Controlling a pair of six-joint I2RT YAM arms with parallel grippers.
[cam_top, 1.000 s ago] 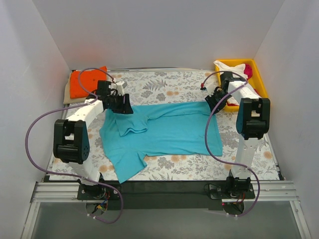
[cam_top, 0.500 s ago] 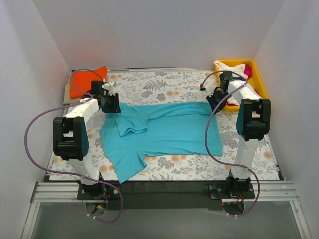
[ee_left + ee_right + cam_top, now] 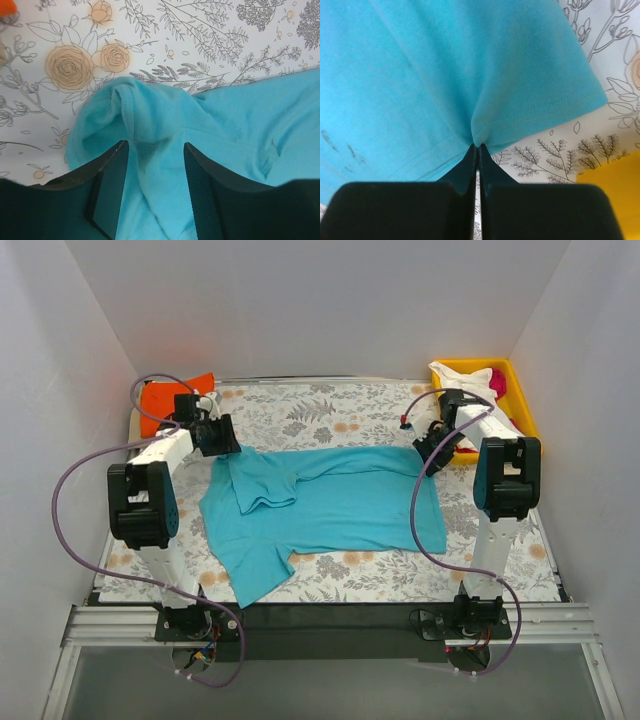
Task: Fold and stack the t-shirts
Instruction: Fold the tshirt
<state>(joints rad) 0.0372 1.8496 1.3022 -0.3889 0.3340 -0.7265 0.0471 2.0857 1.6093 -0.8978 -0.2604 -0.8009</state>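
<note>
A teal-blue t-shirt (image 3: 330, 505) lies spread on the floral table cloth, one sleeve hanging toward the near edge. My left gripper (image 3: 222, 440) is at its far left corner. In the left wrist view the left gripper (image 3: 155, 147) is open, its fingers either side of a raised fold of teal cloth (image 3: 125, 105). My right gripper (image 3: 428, 455) is at the far right corner. The right wrist view shows the right gripper (image 3: 476, 146) shut, pinching the stitched hem of the shirt (image 3: 445, 65). An orange t-shirt (image 3: 160, 400) lies folded at the back left.
A yellow tray (image 3: 520, 400) at the back right holds a white t-shirt (image 3: 465, 375) and a magenta one (image 3: 497, 385). Its yellow edge (image 3: 610, 185) shows close to the right gripper. White walls enclose the table on three sides.
My left gripper has moved left and back from the collar area to the shirt's far left corner. My right gripper has shut on the hem.
</note>
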